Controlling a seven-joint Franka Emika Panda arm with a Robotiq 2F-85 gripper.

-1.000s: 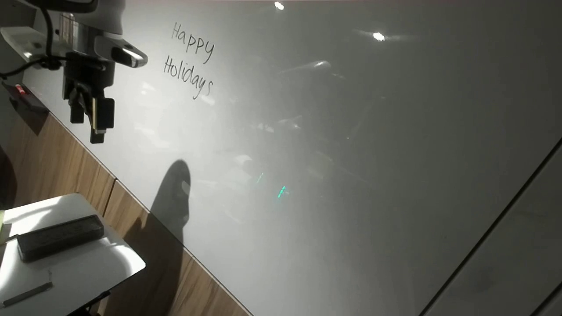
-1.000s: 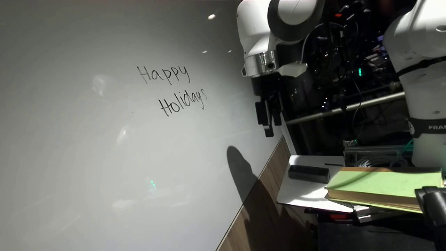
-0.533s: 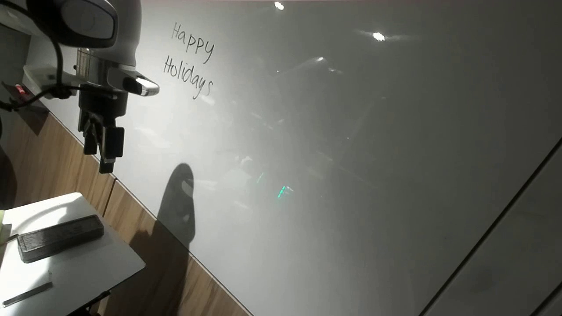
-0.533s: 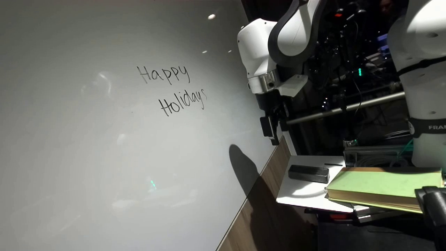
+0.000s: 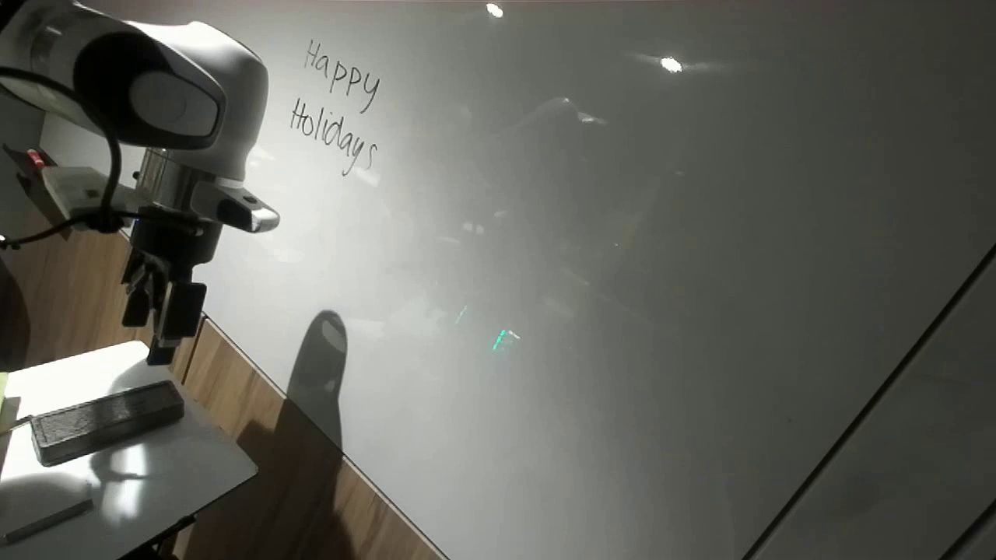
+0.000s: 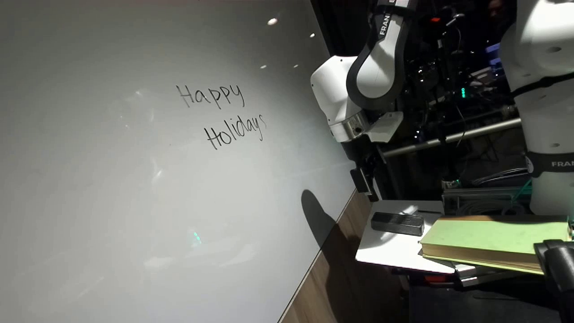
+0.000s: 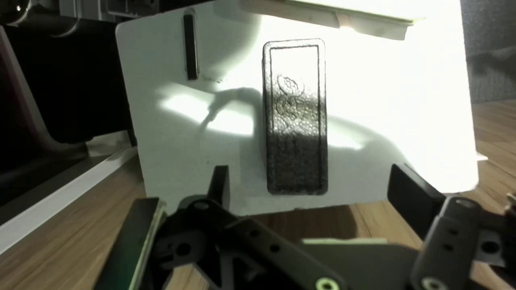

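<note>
My gripper (image 5: 156, 319) is open and empty. It points down above the back edge of a small white tabletop (image 5: 194, 451); in an exterior view it also shows (image 6: 367, 184). A black oblong block (image 7: 296, 121), like a board eraser, lies flat on that tabletop. It shows in both exterior views (image 5: 109, 420) (image 6: 397, 224). In the wrist view, the fingers (image 7: 310, 187) stand wide apart, and the block's near end lies between and ahead of them, apart from both. A large whiteboard (image 5: 591, 233) beside the arm bears the handwriting "Happy Holidays" (image 6: 224, 112).
A thin dark strip (image 7: 191, 46) lies on the tabletop. A thick green book (image 6: 497, 233) lies at the tabletop's side. Wood panelling (image 5: 226, 358) runs under the whiteboard. A dark holder with a red item (image 5: 36, 159) is at the whiteboard's edge. A metal bar (image 6: 453, 137) crosses behind the arm.
The arm and gripper have come down alongside the whiteboard toward the tabletop and the black block. The gripper stays open. The block, strip and book have not moved.
</note>
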